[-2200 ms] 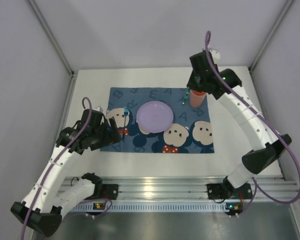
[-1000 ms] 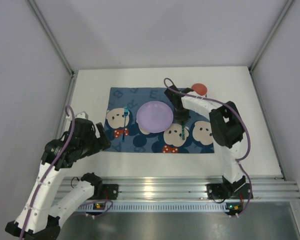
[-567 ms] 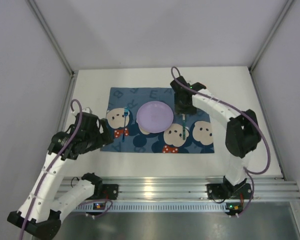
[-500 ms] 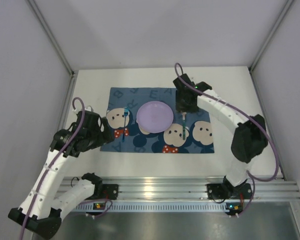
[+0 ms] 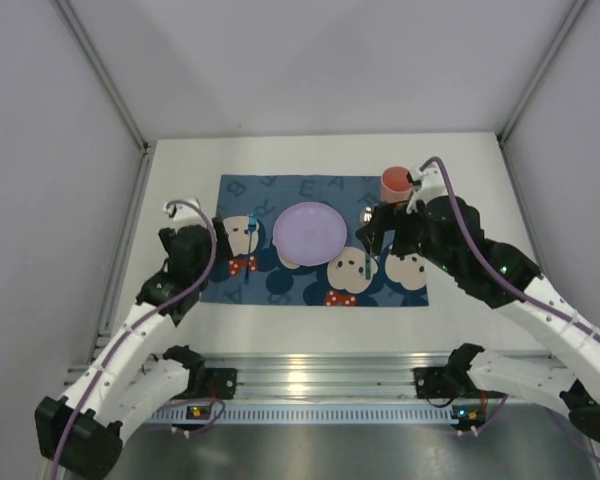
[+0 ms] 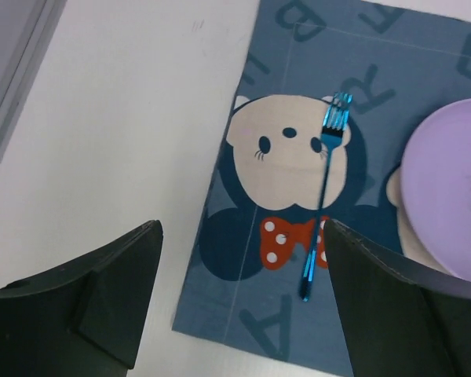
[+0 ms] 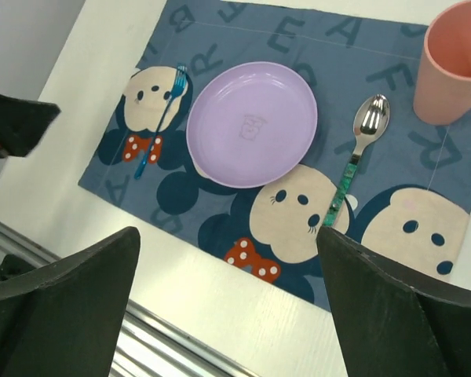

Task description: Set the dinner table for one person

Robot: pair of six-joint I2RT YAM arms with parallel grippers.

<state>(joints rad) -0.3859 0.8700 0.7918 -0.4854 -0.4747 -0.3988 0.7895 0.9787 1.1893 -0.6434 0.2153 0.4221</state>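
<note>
Plainly, nothing is held: the left gripper (image 6: 243,259) is seen with fingers spread wide above the fork (image 6: 323,192), and the right gripper (image 7: 228,236) is spread as wide over the whole setting. The fork is laid left of the plate (image 7: 251,123) and the spoon (image 7: 353,161) right, as a diner would likely reach them. The cup (image 7: 455,63) is stood at the far right corner of the placemat (image 7: 212,228), which is spread on the dinner table (image 5: 180,170).

White matte dinner table (image 5: 180,170), rectangular, level

Cloth placemat (image 7: 212,228), shiny metal fork (image 6: 321,200)
</note>
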